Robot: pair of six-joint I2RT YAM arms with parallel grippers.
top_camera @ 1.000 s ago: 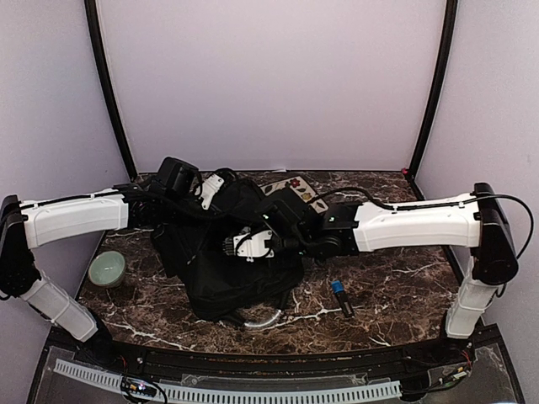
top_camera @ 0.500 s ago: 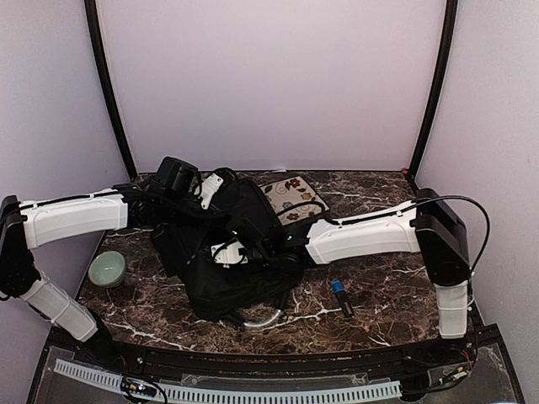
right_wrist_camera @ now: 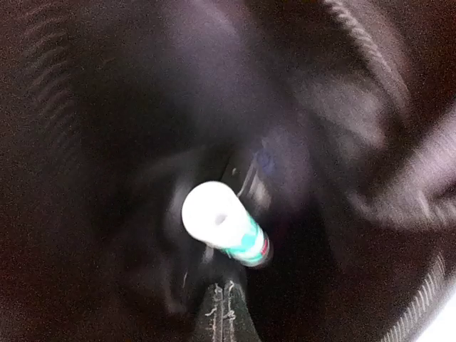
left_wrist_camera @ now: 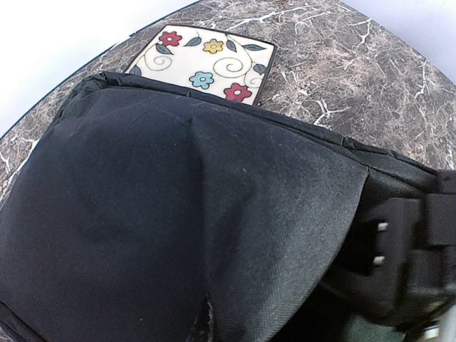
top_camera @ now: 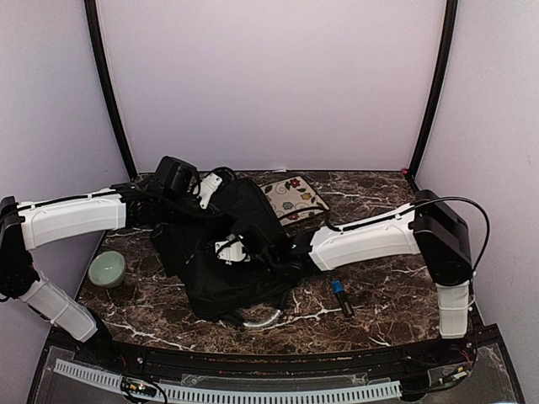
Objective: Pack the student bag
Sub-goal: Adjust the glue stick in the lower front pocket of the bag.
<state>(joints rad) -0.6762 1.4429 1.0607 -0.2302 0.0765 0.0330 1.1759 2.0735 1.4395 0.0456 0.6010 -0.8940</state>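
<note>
The student bag (top_camera: 227, 252), black and soft, lies at the table's middle left with its mouth held up. My left gripper (top_camera: 210, 190) is shut on the bag's upper fabric (left_wrist_camera: 178, 214), which fills the left wrist view and hides all but a sliver of the fingers. My right gripper (top_camera: 231, 250) is sunk into the bag's opening. In the right wrist view its fingertips (right_wrist_camera: 216, 308) are pressed together with nothing between them. A white tube with a green and red label (right_wrist_camera: 224, 224) lies just beyond them inside the dark bag (right_wrist_camera: 85, 142).
A flowered pouch (top_camera: 295, 195) (left_wrist_camera: 203, 64) lies behind the bag. A green bowl (top_camera: 107, 269) sits at the left. A small blue and black pen-like item (top_camera: 341, 297) lies right of the bag. The bag's grey-white handle (top_camera: 261, 320) curves toward the front edge.
My right arm has stretched left and pushed its gripper down into the bag's opening, and its fingers have closed fully. The left arm has held still.
</note>
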